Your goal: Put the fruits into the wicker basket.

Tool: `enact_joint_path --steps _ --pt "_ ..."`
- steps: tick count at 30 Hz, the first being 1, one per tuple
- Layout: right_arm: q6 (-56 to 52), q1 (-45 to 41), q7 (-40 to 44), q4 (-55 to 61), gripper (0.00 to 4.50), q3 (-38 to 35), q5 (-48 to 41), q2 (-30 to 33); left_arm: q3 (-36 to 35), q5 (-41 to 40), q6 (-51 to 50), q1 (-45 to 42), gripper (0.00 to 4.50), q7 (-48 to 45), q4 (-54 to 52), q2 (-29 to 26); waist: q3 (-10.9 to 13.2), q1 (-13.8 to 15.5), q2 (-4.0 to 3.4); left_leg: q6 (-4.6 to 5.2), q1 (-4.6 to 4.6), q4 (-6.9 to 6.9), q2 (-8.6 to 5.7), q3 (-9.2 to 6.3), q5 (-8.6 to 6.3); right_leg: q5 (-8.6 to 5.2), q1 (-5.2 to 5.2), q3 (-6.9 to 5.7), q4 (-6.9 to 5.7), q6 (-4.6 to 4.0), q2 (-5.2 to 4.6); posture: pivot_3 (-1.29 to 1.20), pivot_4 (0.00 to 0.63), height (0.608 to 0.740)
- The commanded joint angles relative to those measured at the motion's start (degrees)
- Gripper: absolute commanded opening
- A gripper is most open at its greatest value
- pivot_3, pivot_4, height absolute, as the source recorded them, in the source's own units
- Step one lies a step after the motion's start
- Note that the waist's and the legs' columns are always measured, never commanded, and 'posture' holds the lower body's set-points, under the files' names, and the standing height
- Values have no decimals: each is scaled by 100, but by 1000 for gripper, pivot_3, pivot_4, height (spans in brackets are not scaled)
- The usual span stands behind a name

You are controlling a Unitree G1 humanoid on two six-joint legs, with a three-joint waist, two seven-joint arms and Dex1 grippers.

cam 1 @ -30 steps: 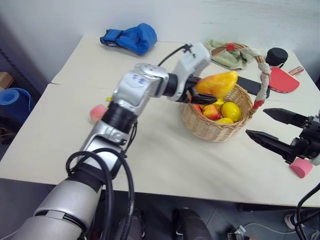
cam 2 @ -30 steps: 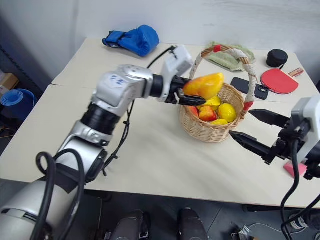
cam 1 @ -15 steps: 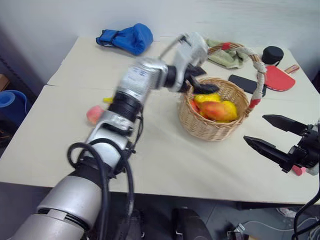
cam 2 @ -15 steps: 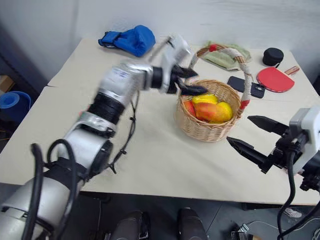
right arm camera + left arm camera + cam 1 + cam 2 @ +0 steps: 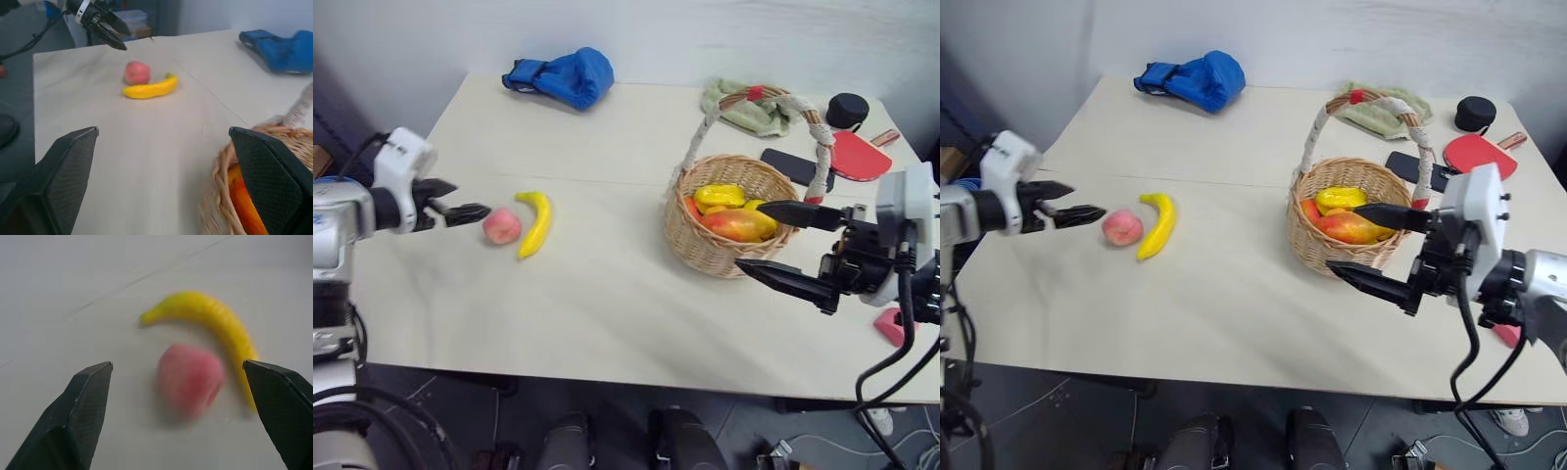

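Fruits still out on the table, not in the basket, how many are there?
2. A peach lies just ahead of the open left gripper, and a banana lies right beside it. The others sit in the basket, where some may be hidden.

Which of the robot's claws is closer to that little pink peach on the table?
Left. The left gripper hangs right beside the peach, open, not touching. The right gripper is far off, by the wicker basket.

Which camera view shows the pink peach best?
The left wrist view: the peach sits large between the open left gripper fingers, though blurred. Both eye views show it small beside the banana; the right wrist view shows it far off.
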State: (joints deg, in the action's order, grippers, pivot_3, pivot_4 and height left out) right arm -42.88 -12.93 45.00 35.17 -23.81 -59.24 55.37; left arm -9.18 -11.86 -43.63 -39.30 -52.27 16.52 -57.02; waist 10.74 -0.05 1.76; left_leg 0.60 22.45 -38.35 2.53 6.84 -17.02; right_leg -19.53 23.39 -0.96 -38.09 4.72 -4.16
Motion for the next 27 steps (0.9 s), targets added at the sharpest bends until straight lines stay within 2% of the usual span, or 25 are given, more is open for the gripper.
enact_joint_path --steps 1,3,6,10,13,17,26,27 --pt "135 -227 71 -50 4500 142 38 -19 -201 -25 319 374 4478 -138 -70 -258 0 29 1 8 1 4 -7 -1 -1 0 -4 -4 7 0 -9 0 150 740" --pt "145 -333 63 -90 4500 230 37 -47 -222 -46 386 520 4478 -166 -58 -289 -2 10 4 15 7 4 -16 0 -1 0 -4 -7 15 0 -20 0 150 740" --pt "150 -450 33 -110 4500 352 47 -111 -143 -242 292 331 4478 -158 -34 48 -6 14 10 20 10 4 -21 1 -1 0 -5 -12 17 0 -29 0 150 740" --pt "137 -541 2 -96 4500 461 83 -196 271 -43 673 120 4478 -169 205 393 -6 -5 10 23 10 6 -27 1 1 0 -4 -14 15 0 -32 0 150 740" --pt "133 -578 4 -114 4500 524 103 -222 566 111 850 -261 4478 -66 580 701 -6 -9 11 23 10 8 -28 4 1 1 0 -17 11 1 -29 0 150 740" --pt "99 -590 -27 -72 4500 520 84 -221 1066 796 1436 -890 4478 526 1671 1038 -6 -17 11 23 10 5 -28 7 2 1 1 -22 10 2 -27 0 150 740" --pt "70 -471 -197 15 4500 355 -72 -232 1142 1029 1789 -1373 4478 578 2491 1289 -5 -5 12 24 16 6 -26 9 2 5 9 -32 7 10 -30 0 150 740" --pt "79 -480 -229 15 4500 366 -67 -244 1107 1034 1815 -1411 4297 635 2559 1308 -5 -8 12 24 17 5 -27 10 2 5 9 -32 8 10 -30 0 150 740"
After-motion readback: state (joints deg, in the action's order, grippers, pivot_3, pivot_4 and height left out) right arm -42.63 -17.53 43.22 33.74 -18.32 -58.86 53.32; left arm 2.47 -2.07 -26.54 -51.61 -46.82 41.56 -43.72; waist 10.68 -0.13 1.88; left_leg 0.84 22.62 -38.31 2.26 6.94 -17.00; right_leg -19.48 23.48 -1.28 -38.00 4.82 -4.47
